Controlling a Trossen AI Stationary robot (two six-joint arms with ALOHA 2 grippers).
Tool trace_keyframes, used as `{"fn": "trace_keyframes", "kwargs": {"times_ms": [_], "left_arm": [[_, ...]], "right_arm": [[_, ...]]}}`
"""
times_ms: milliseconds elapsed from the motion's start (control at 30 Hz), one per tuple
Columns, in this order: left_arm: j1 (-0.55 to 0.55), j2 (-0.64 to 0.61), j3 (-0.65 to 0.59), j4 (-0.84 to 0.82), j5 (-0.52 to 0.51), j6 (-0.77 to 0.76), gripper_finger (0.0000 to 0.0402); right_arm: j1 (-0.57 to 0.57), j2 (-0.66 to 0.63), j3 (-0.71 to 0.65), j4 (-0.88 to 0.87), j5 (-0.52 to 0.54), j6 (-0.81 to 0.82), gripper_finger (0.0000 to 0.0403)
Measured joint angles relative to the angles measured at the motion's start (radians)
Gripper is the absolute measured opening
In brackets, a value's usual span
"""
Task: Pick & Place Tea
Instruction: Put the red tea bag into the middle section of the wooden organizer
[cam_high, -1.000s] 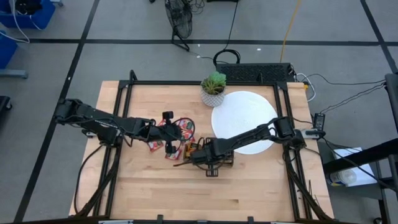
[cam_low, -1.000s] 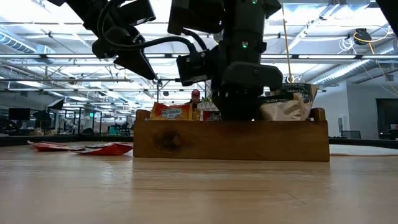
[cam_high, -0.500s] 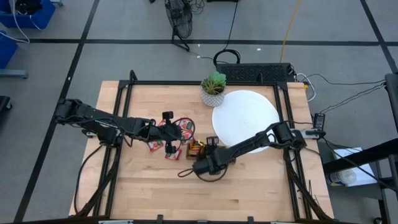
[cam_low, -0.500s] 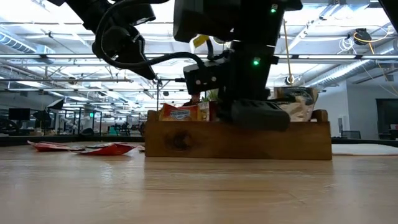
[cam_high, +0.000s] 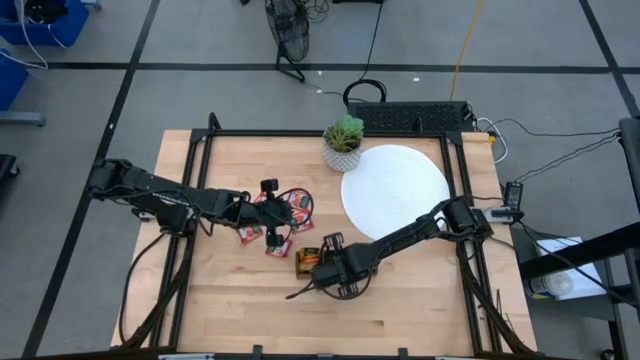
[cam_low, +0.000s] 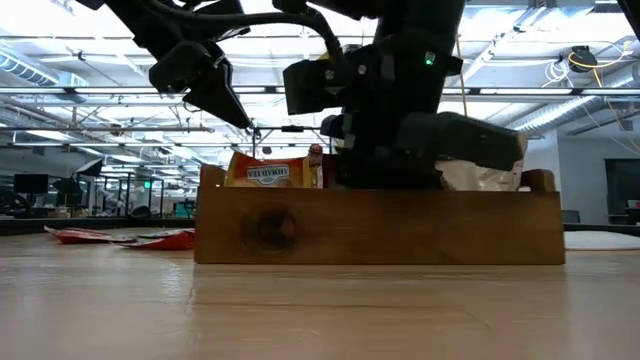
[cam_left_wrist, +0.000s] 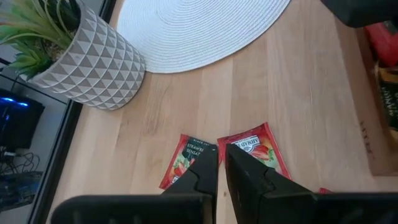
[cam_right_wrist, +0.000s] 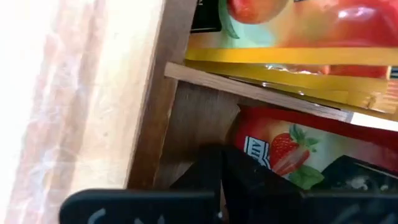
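Several red tea sachets (cam_high: 285, 208) lie flat on the table beside my left gripper (cam_high: 271, 236). In the left wrist view that gripper (cam_left_wrist: 217, 158) is shut and empty, hanging above two red sachets (cam_left_wrist: 255, 146). My right gripper (cam_high: 322, 272) is down in the brown wooden tray (cam_high: 308, 262), fingers together. The tray (cam_low: 380, 225) rests flat on the table and holds red, orange-yellow (cam_low: 262, 173) and pale (cam_low: 480, 165) sachets standing in its compartments. My right gripper (cam_right_wrist: 221, 180) reaches down from above into the middle compartment of the tray, between the tray's outer wall (cam_right_wrist: 155, 99) and a red strawberry sachet (cam_right_wrist: 280, 155). The shut fingers hide the place of contact; whether they press the tray's floor, its wall or the sachet, I cannot tell.
The white woven disc (cam_high: 395, 190) lies at the table's far right, with the potted green plant (cam_high: 344, 140) at its far left edge. Black frame rails run along the table's sides. Bare wood lies toward the near edge.
My right gripper has moved toward the table's near edge. The wooden tray has slid along the table with it, away from the white disc, staying flat and coming closer to the low camera.
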Motion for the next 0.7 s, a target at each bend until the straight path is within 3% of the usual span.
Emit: {"fn": "trace_keyframes", "kwargs": {"times_ms": [500, 700], "left_arm": [[0.000, 0.000, 0.000, -0.024, 0.000, 0.000, 0.0037], [0.032, 0.005, 0.000, -0.191, 0.002, -0.061, 0.0048]], "right_arm": [[0.014, -0.185, -0.002, 0.014, 0.043, 0.070, 0.0000], [0.014, -0.325, -0.145, 0.155, 0.109, 0.071, 0.0000]]}}
